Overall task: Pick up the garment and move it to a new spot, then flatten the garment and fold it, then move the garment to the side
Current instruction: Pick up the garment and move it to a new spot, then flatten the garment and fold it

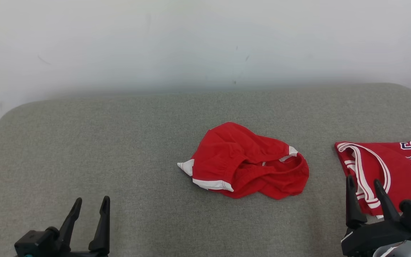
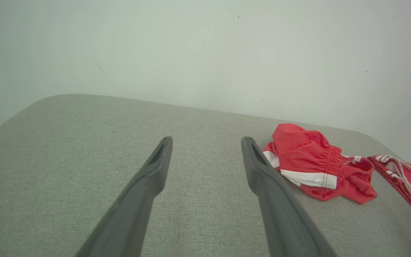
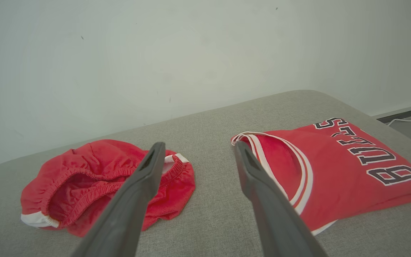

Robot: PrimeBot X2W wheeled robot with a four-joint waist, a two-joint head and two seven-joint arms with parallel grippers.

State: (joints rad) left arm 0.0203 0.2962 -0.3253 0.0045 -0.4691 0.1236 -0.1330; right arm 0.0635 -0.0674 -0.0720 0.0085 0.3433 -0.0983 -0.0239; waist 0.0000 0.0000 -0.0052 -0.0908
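Left gripper (image 1: 92, 199) hovers at the near left edge of the grey cushion (image 1: 120, 142), jaws spread wide and holding nothing. It is well apart from any cloth. Right gripper (image 1: 363, 179) stands at the near right, jaws equally wide and empty. In the head view its fingers overlap the near corner of a folded red jersey (image 1: 401, 167); whether they touch it cannot be told. The right wrist view shows the fingers pointing into the bare gap between the two cloths.

Red shorts (image 1: 248, 160) lie crumpled near the middle of the cushion, between the grippers and nearer the right one. The elastic waistband gapes toward the right, and white trim shows at the near left hem. The shorts are clear of the jersey. A pale wall (image 1: 191, 43) runs behind the cushion.

Assessment: the jersey lies flat and squared at the side, so the shorts are judged to be the garment in question. The pick-up has not begun.

Recommendations:
- Lift the right gripper clear of the jersey before it travels, to avoid dragging that cloth.
- Take the waistband, which is thick and bunched and should hold better than loose fabric.
- Pinch one layer where possible; a grip on both layers would hinder flattening.
- Bring the left gripper to the white-trimmed hem, so the shorts hang spread rather than balled.
- Set down on the bare cushion to the left, away from the jersey.
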